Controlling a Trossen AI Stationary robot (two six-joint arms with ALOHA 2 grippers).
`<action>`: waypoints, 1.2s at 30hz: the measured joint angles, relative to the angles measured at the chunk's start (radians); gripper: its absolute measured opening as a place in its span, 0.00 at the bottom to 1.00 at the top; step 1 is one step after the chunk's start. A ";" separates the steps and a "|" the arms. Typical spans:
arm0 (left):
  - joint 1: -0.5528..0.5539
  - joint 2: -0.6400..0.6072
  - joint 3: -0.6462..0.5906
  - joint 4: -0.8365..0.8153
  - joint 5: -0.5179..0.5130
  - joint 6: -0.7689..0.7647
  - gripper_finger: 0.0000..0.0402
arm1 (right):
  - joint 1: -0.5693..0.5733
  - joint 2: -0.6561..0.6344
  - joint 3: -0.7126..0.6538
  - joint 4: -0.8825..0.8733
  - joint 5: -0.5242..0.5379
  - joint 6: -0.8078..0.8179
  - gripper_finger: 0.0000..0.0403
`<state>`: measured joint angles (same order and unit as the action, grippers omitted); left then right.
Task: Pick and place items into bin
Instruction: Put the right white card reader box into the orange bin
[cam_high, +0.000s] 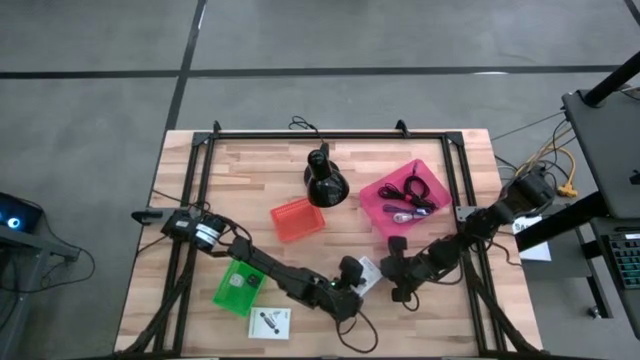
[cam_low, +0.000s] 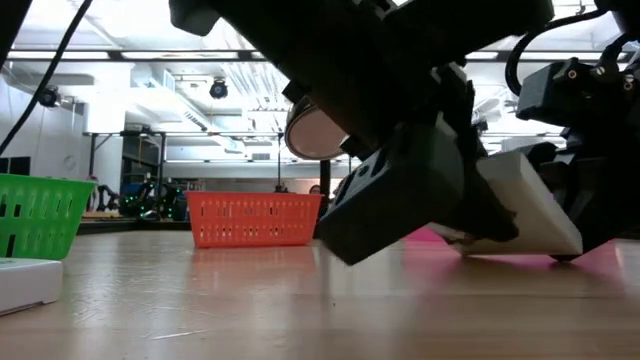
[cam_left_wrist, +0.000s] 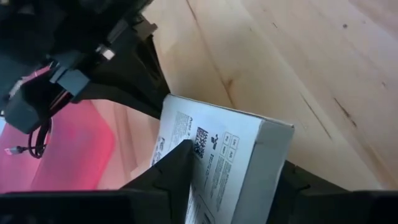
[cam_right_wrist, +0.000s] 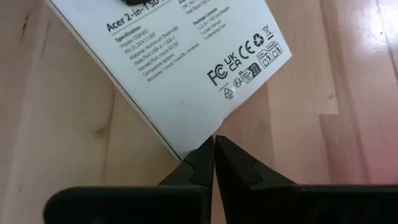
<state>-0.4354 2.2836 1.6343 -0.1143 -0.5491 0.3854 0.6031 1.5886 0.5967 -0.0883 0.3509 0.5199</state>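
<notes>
Pinching one white box (cam_left_wrist: 230, 155), left fingers (cam_left_wrist: 168, 171) clamp; right fingers (cam_right_wrist: 205, 162) pressed together; three bins.

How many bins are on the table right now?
3. A red bin sits near the table's middle beside the black stand, a pink bin holding cables is toward the right arm's side, and a green bin is on the left arm's side.
</notes>
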 joint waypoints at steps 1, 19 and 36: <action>0.001 -0.003 0.002 0.002 0.003 -0.002 0.31 | 0.001 -0.006 0.000 -0.008 -0.005 0.000 0.02; -0.003 -0.082 -0.005 -0.064 -0.035 0.014 0.08 | 0.040 -0.214 0.002 -0.100 0.011 0.061 0.02; -0.036 -0.210 -0.017 -0.302 -0.255 0.010 0.09 | 0.080 -0.279 -0.006 -0.159 0.018 0.076 0.02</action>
<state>-0.4714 2.0732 1.6175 -0.4159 -0.8042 0.3953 0.6834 1.3093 0.5907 -0.2471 0.3687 0.5957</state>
